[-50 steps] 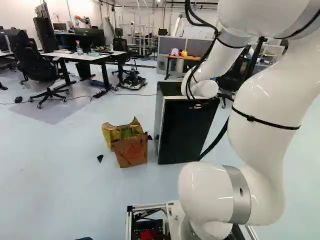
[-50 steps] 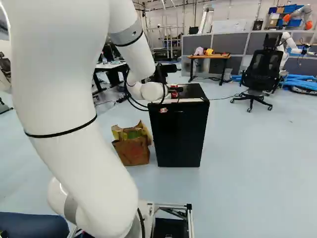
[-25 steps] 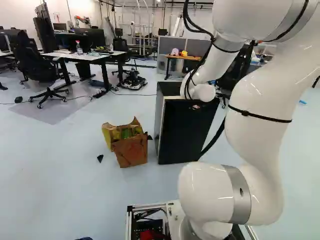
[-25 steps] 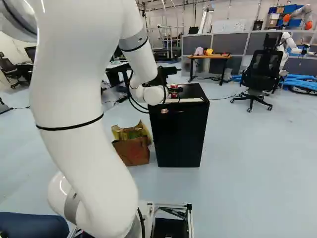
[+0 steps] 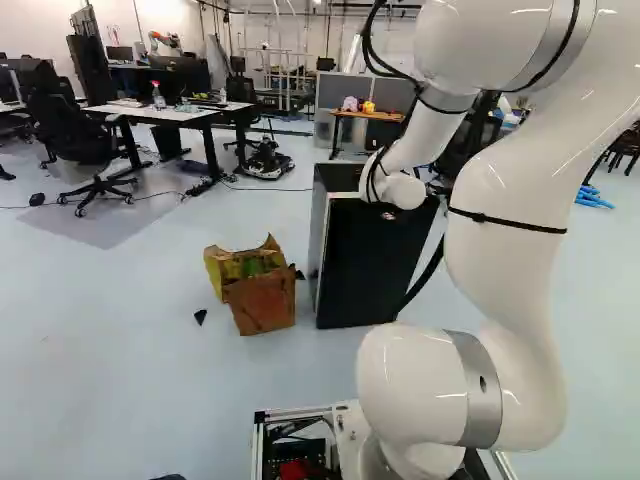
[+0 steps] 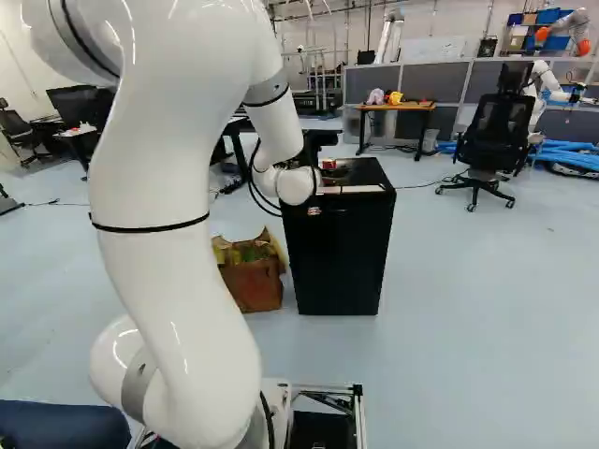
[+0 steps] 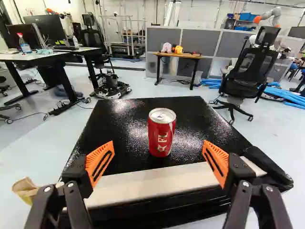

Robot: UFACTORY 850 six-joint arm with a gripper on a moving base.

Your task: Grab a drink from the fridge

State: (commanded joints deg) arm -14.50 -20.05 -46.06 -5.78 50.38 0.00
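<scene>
Black fridge top [image 7: 119, 114] faces the spread fingers [image 6: 329, 174] of the arched arm [image 6: 178, 271].

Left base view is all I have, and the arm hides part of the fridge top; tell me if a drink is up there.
Observer: Yes, a red can is on top of the fridge.
Operator: Say whether it's upright.
Observer: Upright, its lid facing up in the wrist view.
Operator: Report the gripper, I can't see it.
Observer: The gripper is open and not touching the can.
</scene>
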